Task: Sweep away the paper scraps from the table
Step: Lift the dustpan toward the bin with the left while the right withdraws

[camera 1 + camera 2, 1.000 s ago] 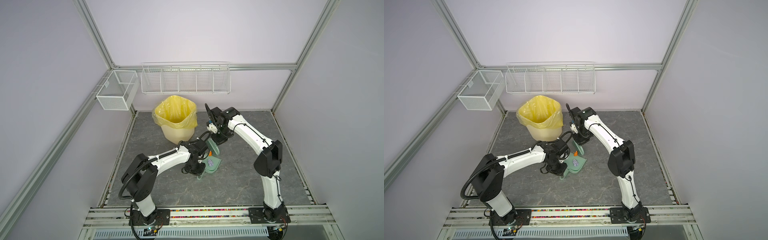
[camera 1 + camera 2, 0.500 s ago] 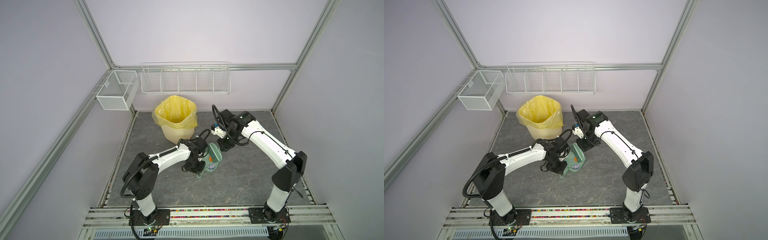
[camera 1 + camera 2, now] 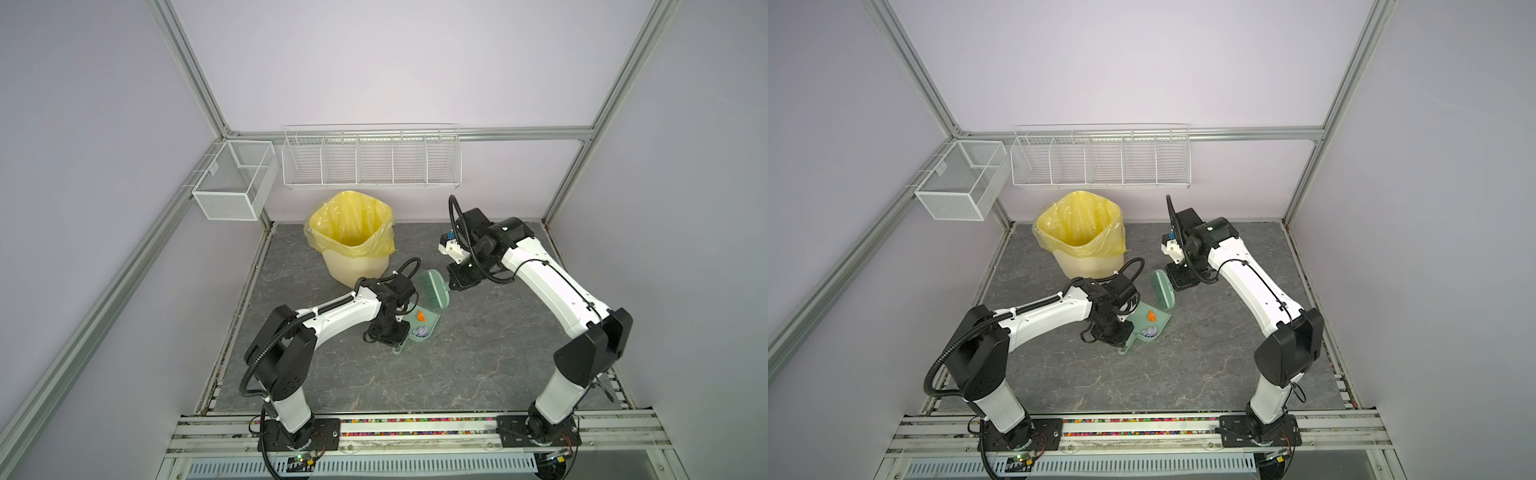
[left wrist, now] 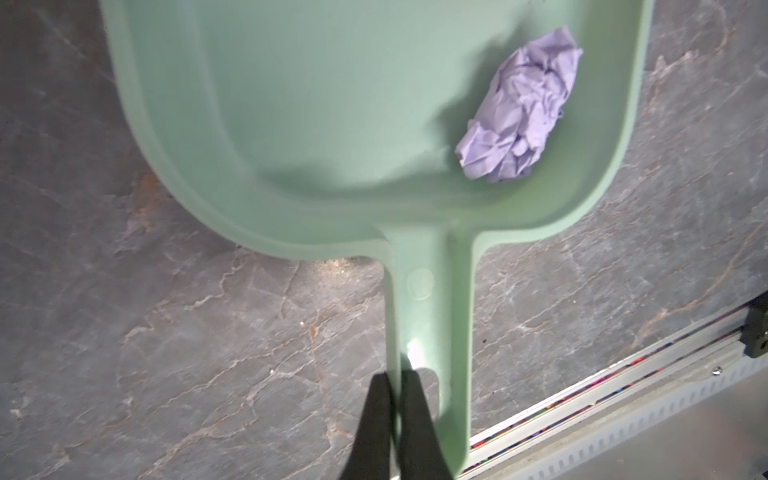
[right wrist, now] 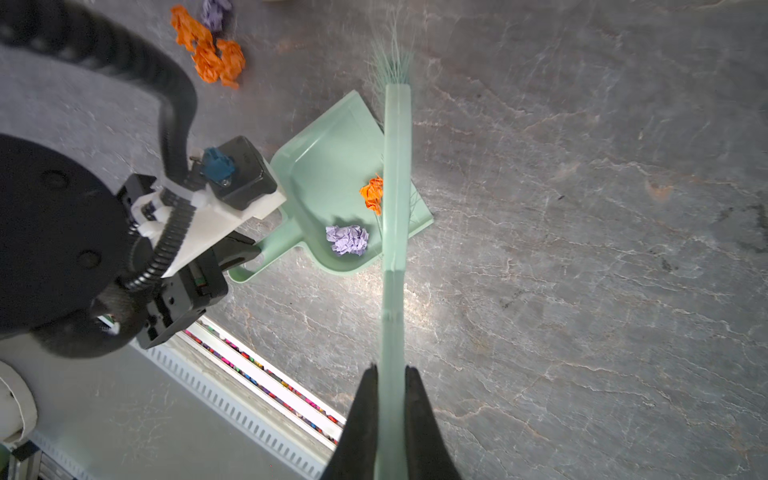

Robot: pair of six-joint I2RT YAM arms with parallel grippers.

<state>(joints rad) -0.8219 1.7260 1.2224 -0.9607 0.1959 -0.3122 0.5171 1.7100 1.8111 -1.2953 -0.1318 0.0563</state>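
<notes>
The left gripper (image 4: pixel 397 382) is clamped tight on the pan (image 4: pixel 291 104) handle, and the right gripper (image 5: pixel 390 374) is pinched tight on the brush (image 5: pixel 397 166) handle. 2 scraps (image 5: pixel 347 240) lie in the pan. Loose wads (image 5: pixel 212 54) sit on the table (image 5: pixel 582 249) beyond it. Best, I judge: lay the pan lip flat facing the wads, reach the bristles past them, and draw back in short strokes.

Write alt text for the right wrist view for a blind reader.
Black fingers of the right gripper clamp the handle of a mint-green plastic brush reaching over a matching dustpan that holds one orange crumpled paper wad and a lavender wad. The left gripper holds the dustpan's handle; more wads lie loose on the dark grey veined table.
</notes>
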